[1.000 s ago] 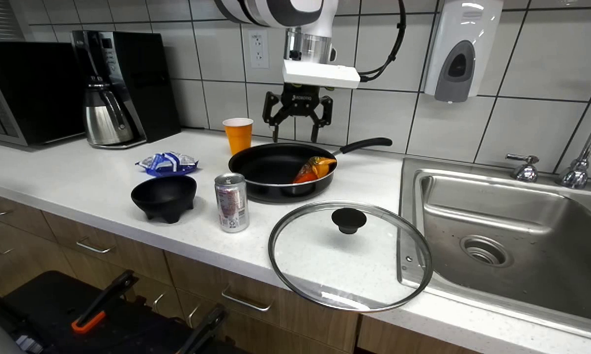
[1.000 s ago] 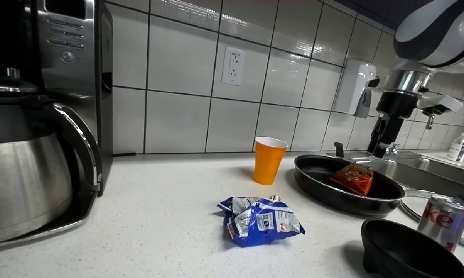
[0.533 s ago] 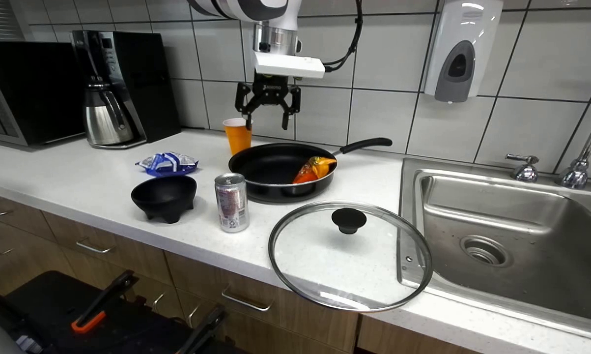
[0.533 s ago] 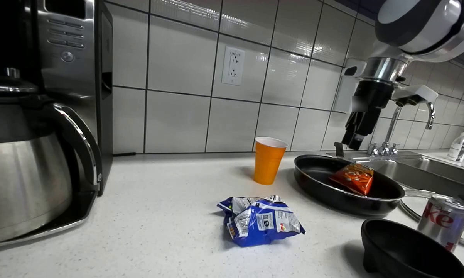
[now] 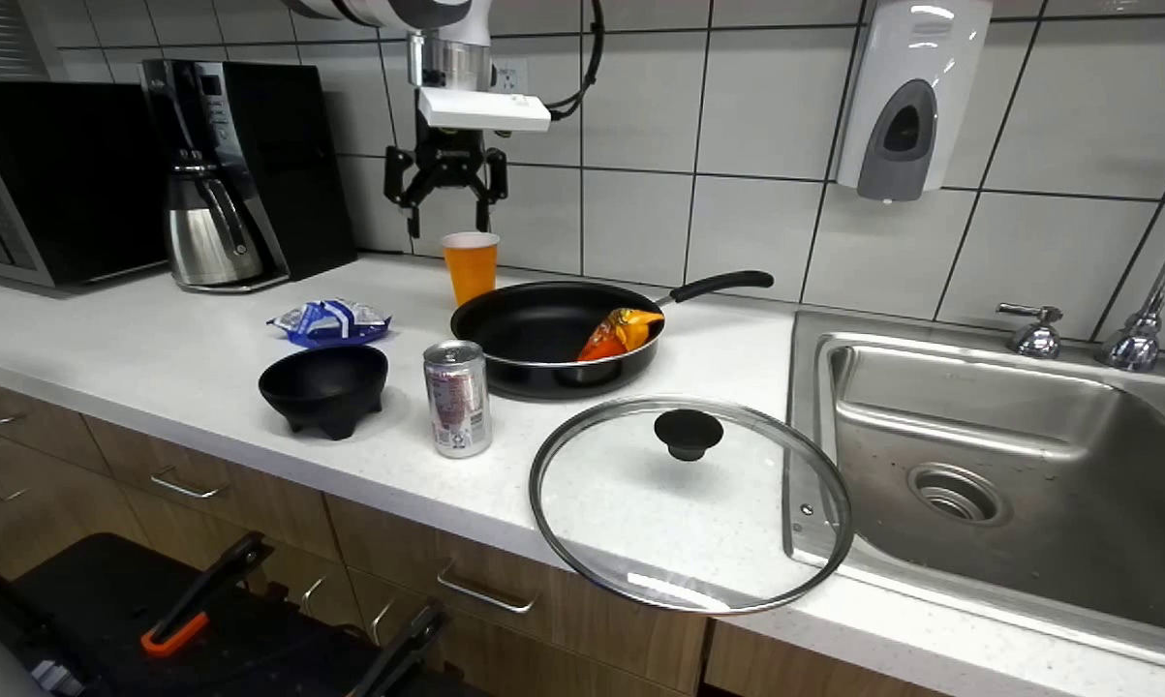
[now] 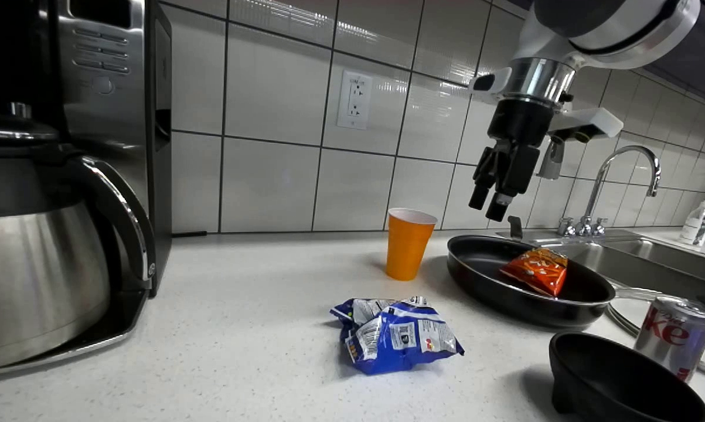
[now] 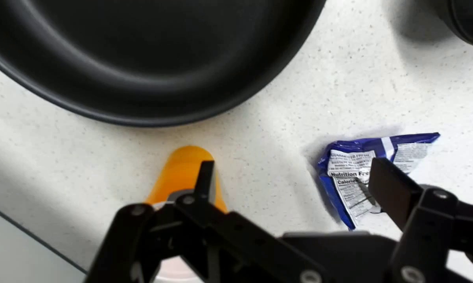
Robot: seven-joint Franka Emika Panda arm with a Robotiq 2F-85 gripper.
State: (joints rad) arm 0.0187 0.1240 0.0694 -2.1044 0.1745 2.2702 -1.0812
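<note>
My gripper (image 5: 448, 227) hangs in the air, open, with nothing between its fingers. In an exterior view it appears just above an orange cup (image 5: 471, 270), which stands upright near the wall. In the wrist view one finger (image 7: 205, 179) overlaps the orange cup (image 7: 177, 173), and the other overlaps a blue snack bag (image 7: 350, 163) lying below on the counter. Neither looks touched. A black frying pan (image 6: 475, 275) stands beside the cup in both exterior views, with an orange-red snack bag (image 6: 538, 271) inside it.
In front of the pan are a silver can (image 5: 457, 402), a black footed bowl (image 5: 322, 382) and a glass lid (image 5: 689, 513) overhanging the counter edge. The pan handle (image 5: 722, 283) points towards the sink (image 5: 931, 426). A coffee maker (image 5: 253, 174) stands by the tiled wall.
In an exterior view my gripper has moved left and somewhat up, from above the pan to above the cup. It has stayed open. The objects on the counter have not moved.
</note>
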